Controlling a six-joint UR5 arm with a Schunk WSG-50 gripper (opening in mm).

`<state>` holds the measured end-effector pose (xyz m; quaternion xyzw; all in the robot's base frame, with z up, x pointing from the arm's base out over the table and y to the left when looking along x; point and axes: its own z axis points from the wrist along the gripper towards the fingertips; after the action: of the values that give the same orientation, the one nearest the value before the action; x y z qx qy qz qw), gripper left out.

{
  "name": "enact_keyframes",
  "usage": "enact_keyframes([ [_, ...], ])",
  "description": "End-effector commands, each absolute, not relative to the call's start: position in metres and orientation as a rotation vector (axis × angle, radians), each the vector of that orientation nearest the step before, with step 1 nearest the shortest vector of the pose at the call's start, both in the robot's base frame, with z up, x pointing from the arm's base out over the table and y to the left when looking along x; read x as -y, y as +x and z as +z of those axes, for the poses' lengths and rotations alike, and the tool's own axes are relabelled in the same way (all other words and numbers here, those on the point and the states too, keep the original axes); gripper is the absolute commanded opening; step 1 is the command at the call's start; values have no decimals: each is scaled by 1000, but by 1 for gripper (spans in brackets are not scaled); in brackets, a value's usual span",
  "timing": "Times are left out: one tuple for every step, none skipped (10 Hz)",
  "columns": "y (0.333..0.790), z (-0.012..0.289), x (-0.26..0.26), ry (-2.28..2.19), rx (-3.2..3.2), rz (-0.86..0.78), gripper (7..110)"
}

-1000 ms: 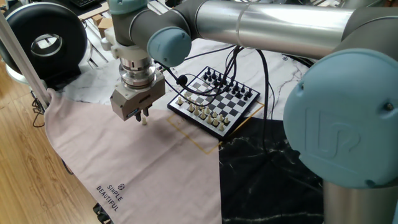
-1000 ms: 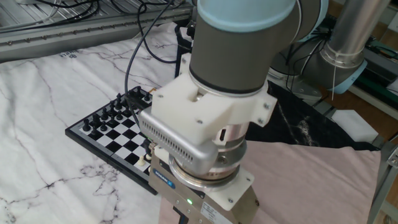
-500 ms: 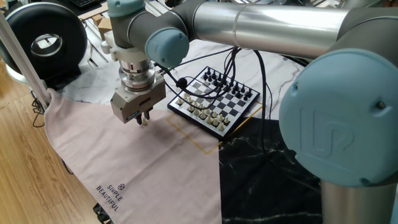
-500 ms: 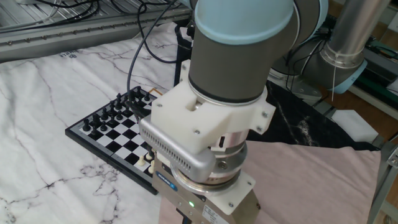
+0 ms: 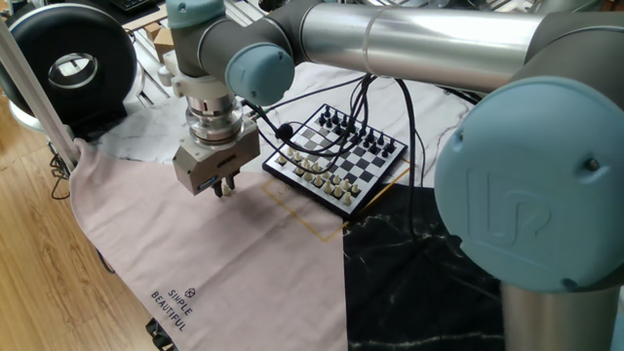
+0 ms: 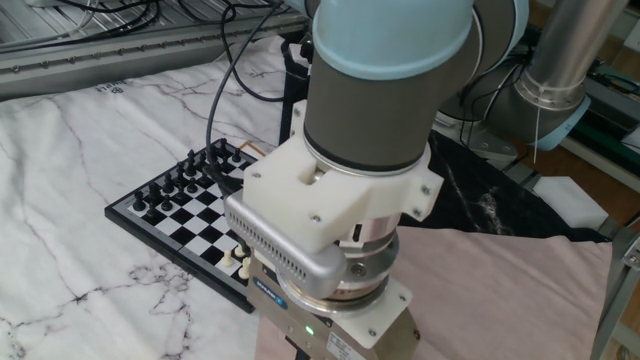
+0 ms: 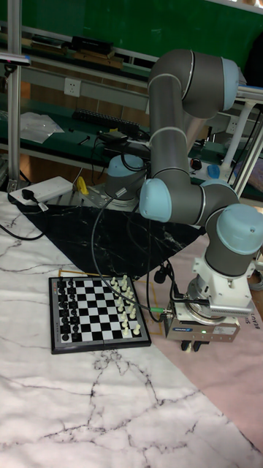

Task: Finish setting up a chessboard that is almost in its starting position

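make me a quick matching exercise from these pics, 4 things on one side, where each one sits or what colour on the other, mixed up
Things:
1. chessboard
2. gripper
3. black pieces
4. cream pieces

Descriptions:
A. over the pink cloth, beside the board
B. row on the board's side nearest the gripper
C. on the white marble sheet, by a yellow outline
D. row on the board's side away from the gripper

Pairs: 1-C, 2-A, 3-D, 4-B

pincer (image 5: 224, 185) grasp unclear, chessboard (image 6: 160, 215) partly hidden
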<state>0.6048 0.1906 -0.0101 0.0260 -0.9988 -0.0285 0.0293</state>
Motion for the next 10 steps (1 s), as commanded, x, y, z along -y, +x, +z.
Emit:
enact_keyframes([
  [607,-9,-192,58,3086,-100,22],
  [607,-9,-192,55,3086,-98,22],
  [608,-9,-191,53,3088,-95,22],
  [609,-9,-191,46,3089,-93,22],
  [609,-9,-191,38,3090,-90,22],
  [609,-9,-191,36,3090,-90,22],
  [608,-9,-190,31,3088,-88,22],
  [607,-9,-189,22,3082,-78,22],
  [605,-9,-186,14,3075,-63,7],
  [604,-9,-185,7,3072,-56,7],
])
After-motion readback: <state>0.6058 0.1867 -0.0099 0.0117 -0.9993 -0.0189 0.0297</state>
